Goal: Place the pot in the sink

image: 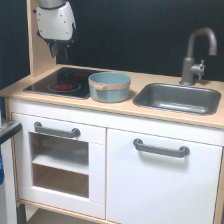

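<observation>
The light blue-grey pot (109, 86) with its tan rim band stands upright on the wooden counter, partly over the right edge of the black stovetop. Right of it lies the dark grey sink (178, 98), a rectangular basin with a grey curved faucet (197, 52) behind it. My gripper (60, 50) hangs from the white arm at the upper left, above the stovetop's back and well left of and higher than the pot. Its dark fingers point down against the dark wall, so I cannot tell how they stand. Nothing shows between them.
A black stovetop (57, 82) with red rings fills the counter's left. A tall wooden side panel (36, 47) rises behind the arm. Below are white cabinet doors with grey handles (161, 148). A dark object (6, 134) juts in at the exterior view's left edge.
</observation>
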